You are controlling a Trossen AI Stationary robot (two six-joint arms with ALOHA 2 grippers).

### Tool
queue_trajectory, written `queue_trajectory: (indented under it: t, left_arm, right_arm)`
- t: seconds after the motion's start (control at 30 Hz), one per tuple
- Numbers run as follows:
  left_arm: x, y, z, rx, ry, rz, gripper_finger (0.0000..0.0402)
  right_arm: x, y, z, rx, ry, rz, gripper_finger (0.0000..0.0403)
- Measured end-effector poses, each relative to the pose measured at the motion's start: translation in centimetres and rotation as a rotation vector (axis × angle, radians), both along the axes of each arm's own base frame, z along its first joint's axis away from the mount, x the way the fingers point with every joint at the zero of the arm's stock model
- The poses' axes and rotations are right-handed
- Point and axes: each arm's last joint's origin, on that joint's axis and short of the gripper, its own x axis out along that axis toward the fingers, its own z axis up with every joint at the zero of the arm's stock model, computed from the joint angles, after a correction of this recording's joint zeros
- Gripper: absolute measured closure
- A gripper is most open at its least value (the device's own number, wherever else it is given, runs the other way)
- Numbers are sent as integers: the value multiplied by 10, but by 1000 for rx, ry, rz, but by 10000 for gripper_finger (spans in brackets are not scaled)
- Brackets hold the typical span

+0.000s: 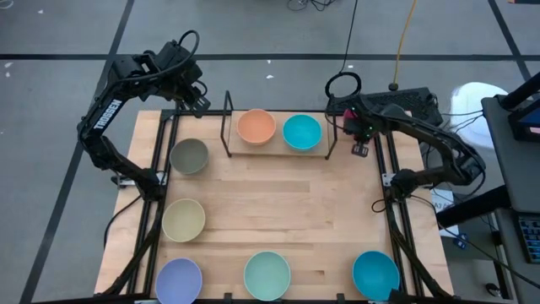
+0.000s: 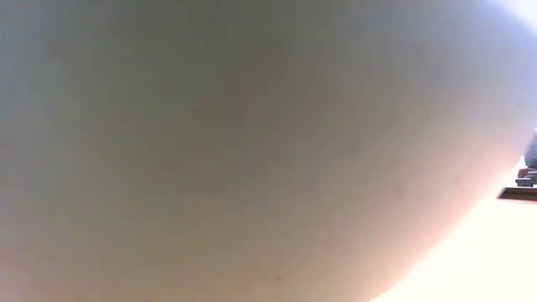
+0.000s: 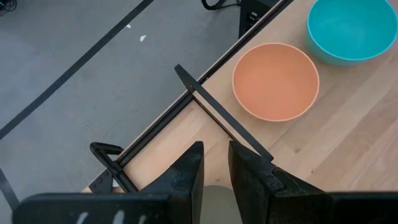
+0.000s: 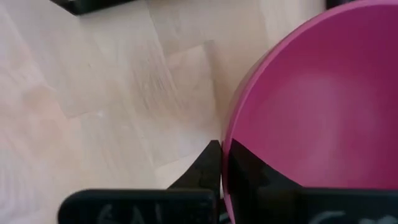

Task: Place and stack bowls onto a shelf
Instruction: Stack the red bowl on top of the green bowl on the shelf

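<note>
Your right gripper (image 4: 221, 163) pinches the rim of the round magenta bowl (image 4: 311, 106), one finger on each side of the wall, at the table's far right beside the low black-rod shelf (image 1: 228, 114). Your left gripper (image 3: 214, 171) hangs slightly parted over the grey-olive bowl (image 1: 189, 155), holding nothing. Two bowls sit on the shelf, orange (image 1: 256, 127) and teal (image 1: 302, 132). Three line the near side: lavender (image 1: 179, 280), mint green (image 1: 267, 274), teal (image 1: 375, 274); a pale yellow one is farther back, at the left. The wooden table (image 1: 278, 203) is bare mid-board.

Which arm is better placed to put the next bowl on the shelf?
The right: its gripper already pinches the magenta bowl beside the shelf. The left gripper holds nothing.
</note>
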Motion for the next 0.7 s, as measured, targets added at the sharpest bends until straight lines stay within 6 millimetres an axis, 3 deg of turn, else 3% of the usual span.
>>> queue_trajectory:
  t: [0.23, 0.5, 0.7]
  left_arm:
    - [0, 0, 0, 0, 0, 0, 321]
    - [0, 0, 0, 0, 0, 0, 321]
    - [0, 0, 0, 0, 0, 0, 321]
  right_arm:
    - [-19, 17, 37, -152, 64, -74, 402]
    - [-23, 26, 126, -294, -65, -124, 402]
    - [-10, 32, 187, -344, -137, -55, 402]
